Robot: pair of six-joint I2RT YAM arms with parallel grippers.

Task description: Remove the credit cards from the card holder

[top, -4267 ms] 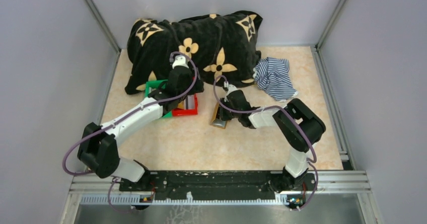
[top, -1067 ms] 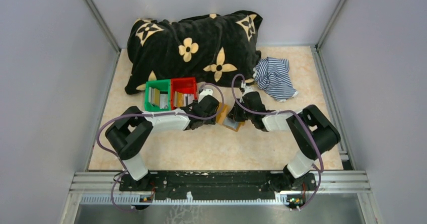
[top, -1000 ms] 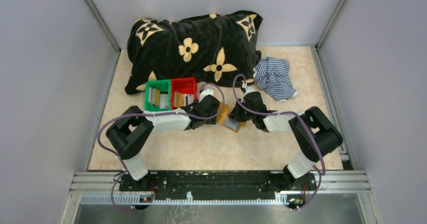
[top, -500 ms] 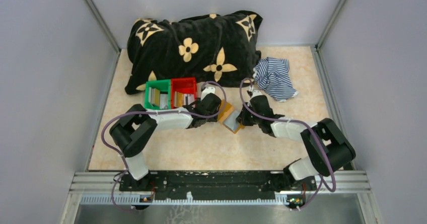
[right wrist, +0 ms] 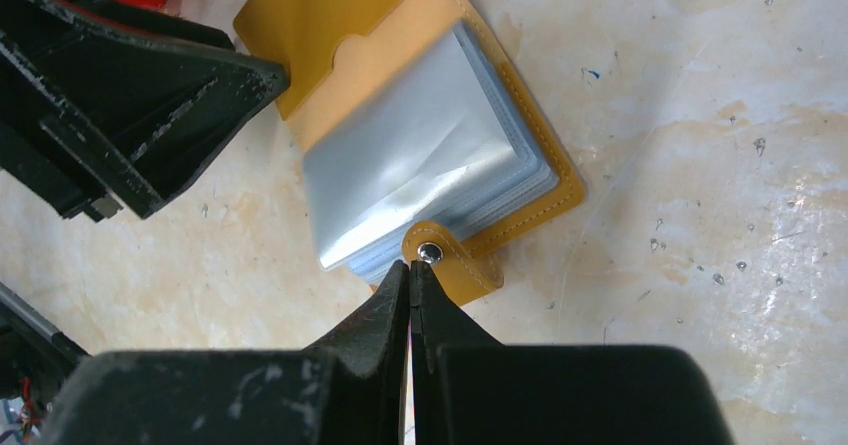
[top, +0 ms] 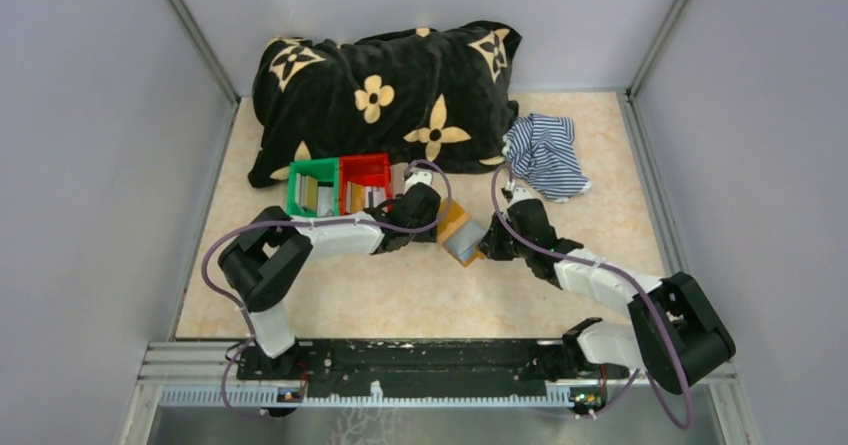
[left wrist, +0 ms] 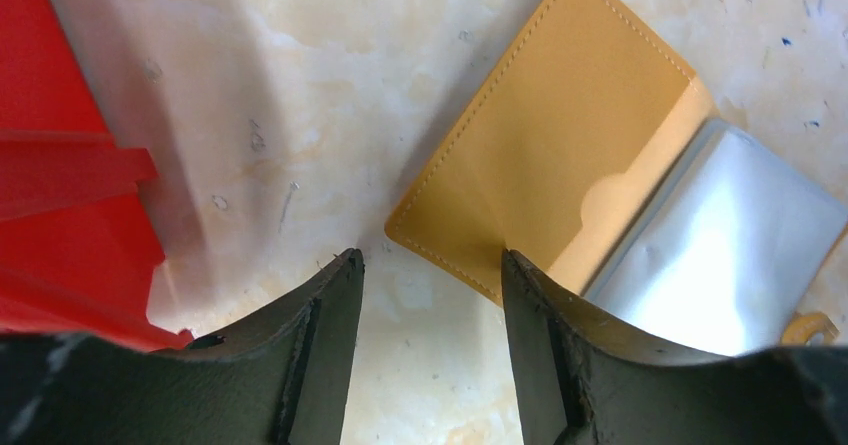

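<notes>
The card holder [top: 458, 233] lies open on the table, tan-orange with silver-grey inner sleeves [right wrist: 420, 155]. Its snap tab [right wrist: 445, 262] points toward my right gripper. My right gripper [right wrist: 410, 273] is shut, with its tips touching the tab at the snap and nothing visible between the jaws; in the top view it [top: 490, 245] is just right of the holder. My left gripper [left wrist: 428, 280] is open and low over the table, its right finger [left wrist: 530, 305] over the holder's [left wrist: 540, 155] near edge. Greyish and yellowish credit cards [top: 312, 197] stand in the bins.
The green bin [top: 300, 208] and the red bin [top: 365, 164] stand just left of my left gripper; the red one [left wrist: 60, 165] is close to my left finger. A black flowered blanket [top: 390, 85] lies at the back and a striped cloth [top: 545, 155] at the back right.
My left gripper came from over the bins down to the holder's left edge. My right arm swung out to the right; the holder shifted a little right and lies wider open.
</notes>
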